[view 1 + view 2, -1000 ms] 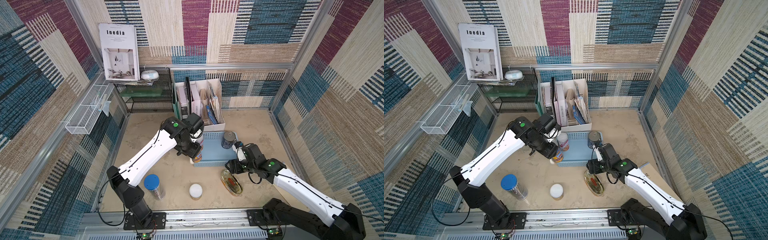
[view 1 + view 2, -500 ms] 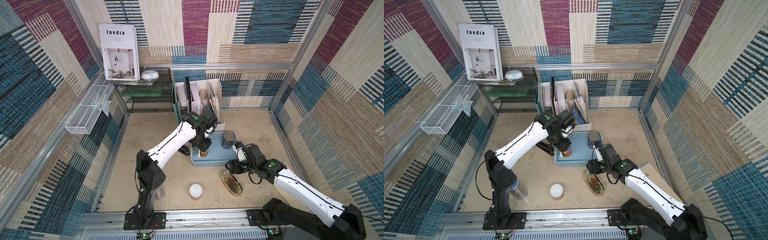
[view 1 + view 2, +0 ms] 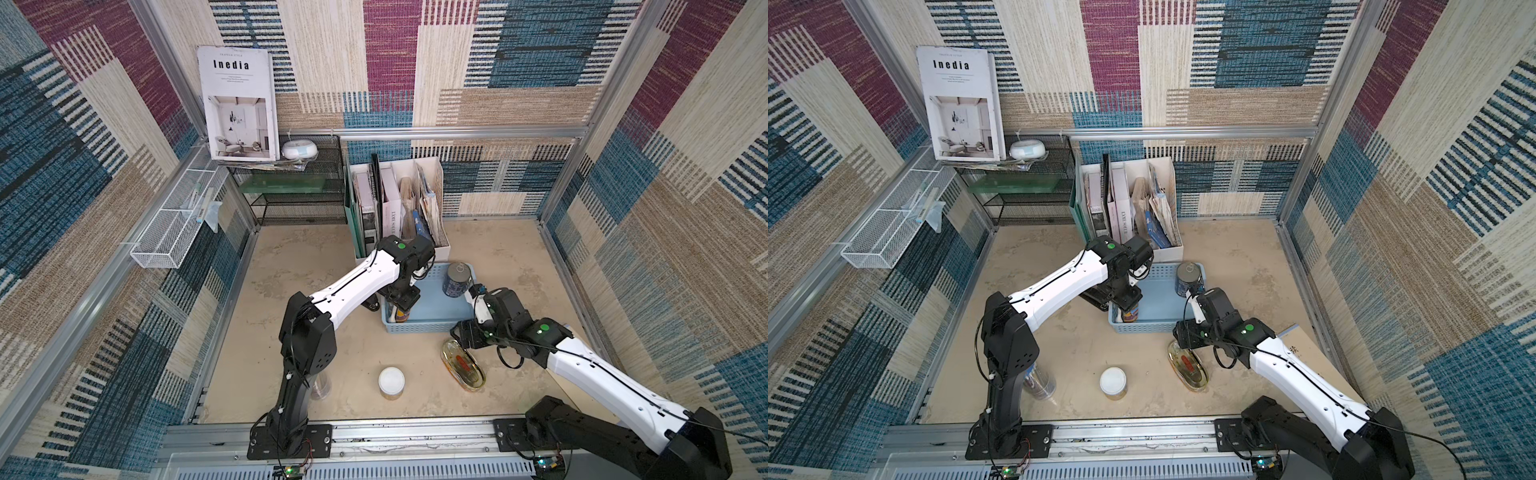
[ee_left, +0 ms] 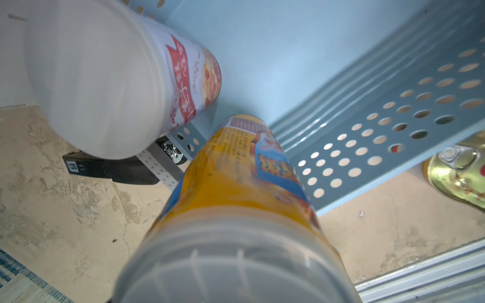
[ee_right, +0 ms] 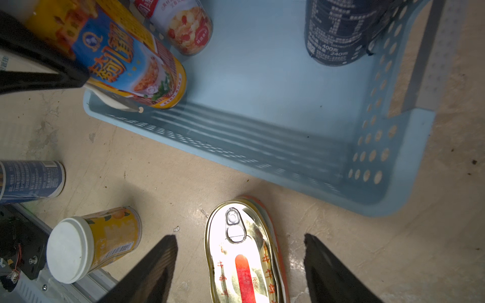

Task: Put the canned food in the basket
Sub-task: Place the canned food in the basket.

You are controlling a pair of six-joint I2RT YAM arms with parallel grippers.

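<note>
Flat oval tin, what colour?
The oval tin is gold with a red stripe; best in the right wrist view.

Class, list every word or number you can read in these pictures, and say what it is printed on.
"Inedia": white magazine cover against the back wall.
"400" and "240": dark round can in the light blue plastic basket.
"R56": flat oval gold tin.
All other print: too small or blurred.

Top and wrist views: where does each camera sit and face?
Top views: above the front rail, looking down; left arm and right arm show.
Left wrist: looks down the orange can in the left gripper into the blue basket; no robot parts.
Right wrist: looks down at the oval gold tin, between open fingers of the right gripper.
Shared: all show basket and tin.
</note>
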